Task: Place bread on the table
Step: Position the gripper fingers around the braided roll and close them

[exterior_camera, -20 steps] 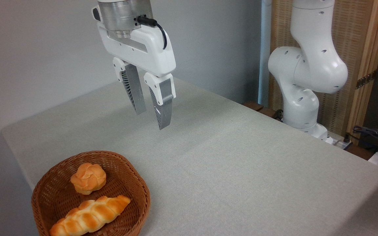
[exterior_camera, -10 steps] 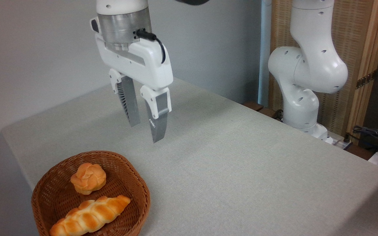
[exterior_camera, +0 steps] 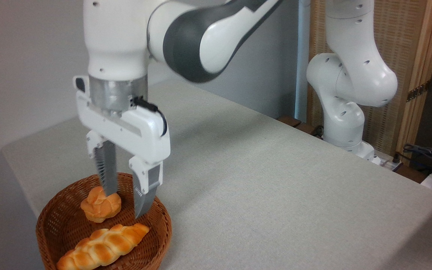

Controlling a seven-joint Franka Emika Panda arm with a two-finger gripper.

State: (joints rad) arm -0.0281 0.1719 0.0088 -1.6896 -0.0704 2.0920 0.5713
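Your hand (exterior_camera: 125, 204) has dropped and swung left since a moment ago; it now hangs fingers apart, empty, over the round woven wicker basket (exterior_camera: 54, 228) at the bench's (exterior_camera: 276, 195) near-left corner. The ridged, braided bread (exterior_camera: 101, 247) lies in the basket's near side, below the fingertips. One finger overlaps the knotted bun (exterior_camera: 98, 208). To the right you have broad bare grey cloth.

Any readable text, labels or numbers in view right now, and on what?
None can be read.
The gripper, open over the basket, shows no legible marking on its fingers.
The bread, the bun and the table carry no print.
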